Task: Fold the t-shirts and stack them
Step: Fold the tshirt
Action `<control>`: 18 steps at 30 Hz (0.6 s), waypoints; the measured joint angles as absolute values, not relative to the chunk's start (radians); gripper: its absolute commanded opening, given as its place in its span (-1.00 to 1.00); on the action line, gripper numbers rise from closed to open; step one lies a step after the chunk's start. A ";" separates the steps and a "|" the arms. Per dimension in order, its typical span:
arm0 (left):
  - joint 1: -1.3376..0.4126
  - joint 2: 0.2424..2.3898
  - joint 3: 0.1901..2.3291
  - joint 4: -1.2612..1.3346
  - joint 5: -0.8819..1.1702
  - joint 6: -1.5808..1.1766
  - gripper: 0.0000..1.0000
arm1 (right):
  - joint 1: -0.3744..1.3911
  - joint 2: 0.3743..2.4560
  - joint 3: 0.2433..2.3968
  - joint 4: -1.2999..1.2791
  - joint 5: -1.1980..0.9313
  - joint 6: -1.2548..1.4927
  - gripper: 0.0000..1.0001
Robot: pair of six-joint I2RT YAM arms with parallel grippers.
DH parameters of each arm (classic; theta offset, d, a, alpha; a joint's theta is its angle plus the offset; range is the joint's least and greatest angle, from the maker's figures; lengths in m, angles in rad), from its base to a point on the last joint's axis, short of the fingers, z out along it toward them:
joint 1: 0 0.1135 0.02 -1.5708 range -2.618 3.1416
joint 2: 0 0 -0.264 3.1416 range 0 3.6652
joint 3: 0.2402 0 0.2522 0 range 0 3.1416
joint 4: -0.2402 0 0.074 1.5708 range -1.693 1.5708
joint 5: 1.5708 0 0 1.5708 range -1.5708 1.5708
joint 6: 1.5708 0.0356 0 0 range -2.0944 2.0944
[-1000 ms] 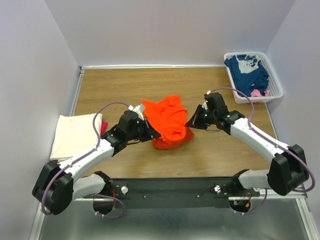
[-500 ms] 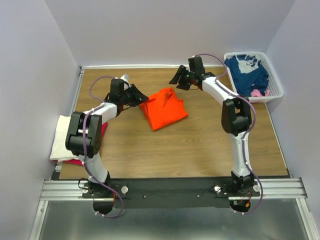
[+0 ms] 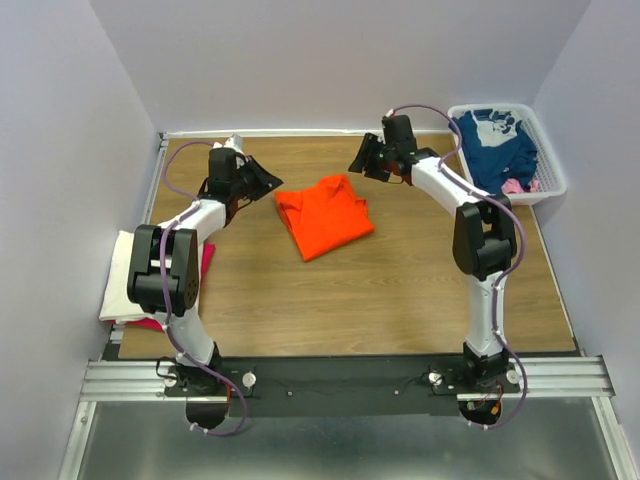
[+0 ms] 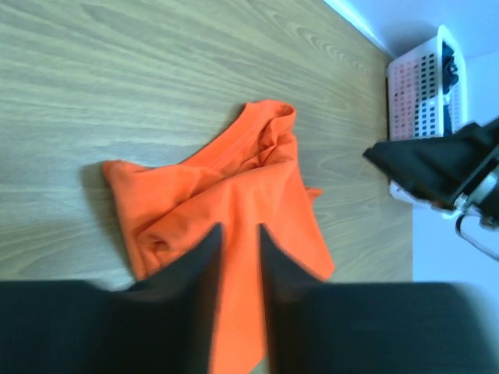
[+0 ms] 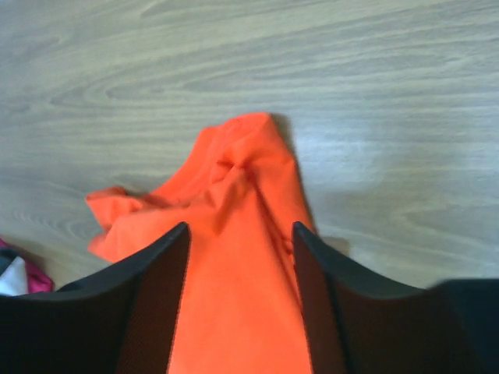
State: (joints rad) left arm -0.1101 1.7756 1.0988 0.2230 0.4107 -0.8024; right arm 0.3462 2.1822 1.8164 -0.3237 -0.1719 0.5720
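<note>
Risk first: the orange t-shirt [image 3: 323, 215] lies in the middle of the bench [image 3: 400, 290] as a lopsided wedge, flat at the near end and bunched into ridges at the collar end. Thin soft knit in several loose layers, so a pinch there could catch only the top layer and pull the fold apart, or drag the whole bundle, since the wood-grain top looks smooth and low-grip. Left end effector [image 3: 268, 182] hangs off the shirt's far-left corner, empty, with only a narrow slit between its fingers; at that width it would likely shove cloth instead of taking it. Right end effector [image 3: 357, 163] hangs off the far-right corner, spread wide, nothing in it. Both point inward at the same small target, so a joint descent could crowd the fingers. The cream t-shirt [image 3: 145, 270] sits flat at the left edge over the pink t-shirt [image 3: 207, 258]; a careless drop could skew that stack. The navy t-shirt [image 3: 495, 145] is heaped in the rigid white slotted basket [image 3: 553, 185] at far right.
</note>
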 measured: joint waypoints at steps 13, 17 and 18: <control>-0.253 1.895 1.251 0.084 0.224 -0.766 -1.00 | 0.518 2.162 1.692 -0.284 0.019 0.470 0.04; -0.272 1.978 1.279 0.048 0.190 -0.758 -1.00 | 0.518 2.162 1.636 -0.276 0.065 0.480 0.02; -0.275 1.987 1.279 0.040 0.187 -0.756 -1.00 | 0.518 2.162 1.608 -0.274 0.078 0.484 0.02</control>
